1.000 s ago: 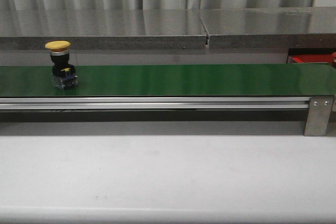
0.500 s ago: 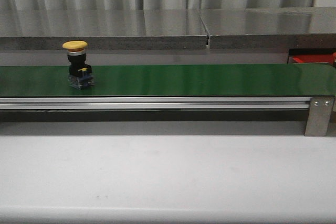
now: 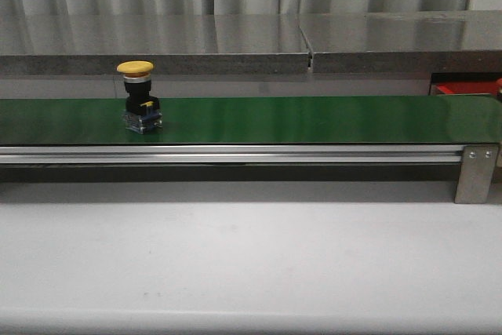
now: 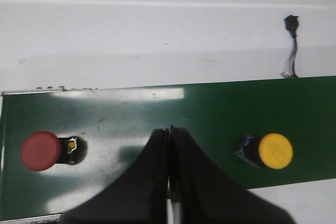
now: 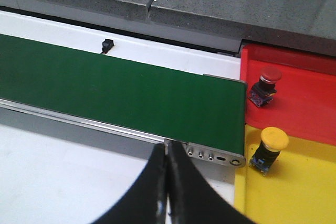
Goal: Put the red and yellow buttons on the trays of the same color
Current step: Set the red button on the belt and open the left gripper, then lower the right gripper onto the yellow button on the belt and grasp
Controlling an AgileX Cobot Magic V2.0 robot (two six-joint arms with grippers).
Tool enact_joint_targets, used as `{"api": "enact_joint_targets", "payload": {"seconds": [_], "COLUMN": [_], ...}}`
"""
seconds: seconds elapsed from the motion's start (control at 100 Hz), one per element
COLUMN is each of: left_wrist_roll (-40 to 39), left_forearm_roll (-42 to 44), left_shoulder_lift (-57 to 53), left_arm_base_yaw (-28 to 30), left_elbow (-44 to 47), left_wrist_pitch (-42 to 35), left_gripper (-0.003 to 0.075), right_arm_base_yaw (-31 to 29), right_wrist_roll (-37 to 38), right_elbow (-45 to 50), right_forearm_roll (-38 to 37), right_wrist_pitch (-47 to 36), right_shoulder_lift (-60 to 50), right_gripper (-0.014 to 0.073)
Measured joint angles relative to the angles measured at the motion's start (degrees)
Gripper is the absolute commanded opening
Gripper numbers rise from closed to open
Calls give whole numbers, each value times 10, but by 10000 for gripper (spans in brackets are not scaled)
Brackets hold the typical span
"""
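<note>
Mushroom-capped yellow button (image 3: 140, 96) on glossy green belt (image 3: 314, 119)

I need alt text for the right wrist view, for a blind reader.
The shut right gripper hangs above the end of a green conveyor belt. Beside the belt, a red button stands on the red tray and a yellow button on the yellow tray.

Left gripper (image 4: 169, 169): black fingers pressed together, tips meeting along a thin seam, nothing between them. Right gripper (image 5: 166, 182): likewise closed, fingers flush, nothing held. Both hung above the surfaces below (no contact seen). Neither arm showed in the front view; wrists and joints were out of frame.
</note>
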Motion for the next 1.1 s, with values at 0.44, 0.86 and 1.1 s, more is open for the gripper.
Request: {"api": "enact_joint_targets", "payload": {"seconds": [0.44,0.86,1.1], "left_wrist_roll": [2,3,3], "left_forearm_roll": [-2,-4,-4], "left_shoulder_lift": [-144,-389,-559], "left_arm_base_yaw": [-66,-68,-68], "left_elbow": [166,458,615], "left_wrist_pitch": [-69,-182,-236], "left_gripper": [-20,-20,-20], "right_arm_base_yaw": [0,0,0], "right_wrist_roll": [0,0,0], "right_elbow": [0,0,0], "right_forearm_roll": [0,2,2], "right_wrist_pitch": [-17,-19,-7], "right_shoulder_lift": [0,0,0], "right_gripper": [-76,-76,-76]}}
